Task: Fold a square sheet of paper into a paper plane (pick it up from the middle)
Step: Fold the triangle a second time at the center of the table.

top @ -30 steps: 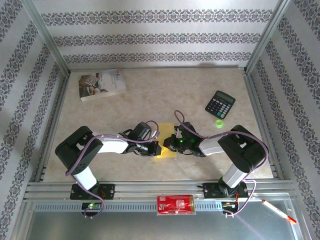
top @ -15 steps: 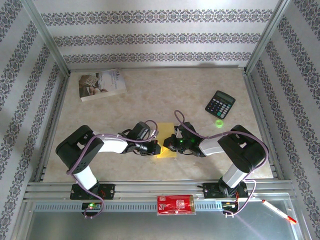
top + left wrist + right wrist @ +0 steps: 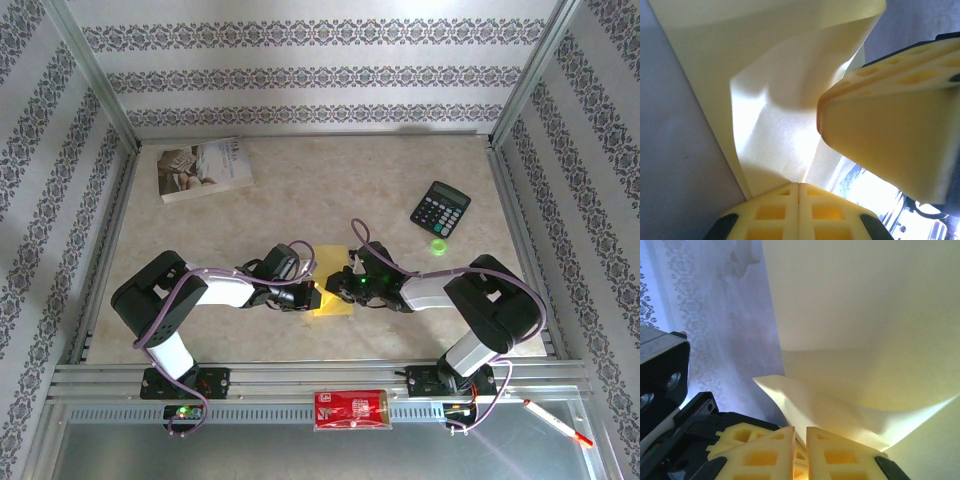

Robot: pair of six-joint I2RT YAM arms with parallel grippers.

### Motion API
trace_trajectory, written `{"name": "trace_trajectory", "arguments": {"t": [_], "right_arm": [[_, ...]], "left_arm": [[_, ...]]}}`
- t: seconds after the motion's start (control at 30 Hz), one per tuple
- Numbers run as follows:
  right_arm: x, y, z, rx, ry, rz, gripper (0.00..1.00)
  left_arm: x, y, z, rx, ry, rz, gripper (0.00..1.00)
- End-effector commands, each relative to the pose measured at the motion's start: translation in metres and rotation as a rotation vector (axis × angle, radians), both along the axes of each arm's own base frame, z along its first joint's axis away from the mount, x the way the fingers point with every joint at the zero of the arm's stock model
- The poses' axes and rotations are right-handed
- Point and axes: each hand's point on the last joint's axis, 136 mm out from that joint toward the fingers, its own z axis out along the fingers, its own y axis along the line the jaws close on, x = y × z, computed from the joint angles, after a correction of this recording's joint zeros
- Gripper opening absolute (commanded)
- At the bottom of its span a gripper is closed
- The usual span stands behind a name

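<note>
The square sheet of paper (image 3: 334, 284) is a small yellow folded shape in the middle of the table, between my two grippers. My left gripper (image 3: 313, 296) comes in from the left and is shut on the paper's edge. In the left wrist view the pads of the left gripper (image 3: 799, 184) meet with the bent paper (image 3: 780, 100) rising from them, and a finger of the right gripper (image 3: 890, 135) shows beside it. My right gripper (image 3: 341, 289) comes in from the right. Its pads (image 3: 800, 429) stand a narrow gap apart, and a curled flap of the paper (image 3: 840, 405) runs into that gap.
A white printed book (image 3: 205, 168) lies at the back left. A black calculator (image 3: 440, 208) and a small green object (image 3: 438, 246) are at the right. A red packet (image 3: 350, 409) and a pen (image 3: 557, 422) lie on the metal front rail.
The right gripper's jaws have parted slightly from shut, and the right arm's elbow has shifted a little to the right. The left gripper and the paper have stayed in place.
</note>
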Motion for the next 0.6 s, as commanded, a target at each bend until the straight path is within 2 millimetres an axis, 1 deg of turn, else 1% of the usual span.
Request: {"name": "trace_trajectory", "arguments": {"t": [0.0,0.1,0.2,0.47,0.57], "right_arm": [[-0.005,0.003,-0.003,-0.010,0.010,0.016,0.13],[-0.006,0.005,-0.012,-0.016,0.028,0.025,0.10],[-0.003,0.000,-0.020,-0.029,0.039,0.019,0.09],[0.011,-0.018,-0.026,-0.029,0.044,-0.015,0.08],[0.017,-0.026,-0.026,-0.026,0.050,-0.039,0.08]], "left_arm": [[-0.021,0.028,-0.037,0.133,0.087,-0.005,0.00],[-0.023,0.029,-0.040,0.148,0.091,-0.020,0.00],[-0.026,0.034,-0.045,0.180,0.094,-0.045,0.00],[-0.039,0.055,-0.066,0.310,0.115,-0.108,0.00],[-0.043,0.061,-0.070,0.337,0.123,-0.114,0.00]]}}
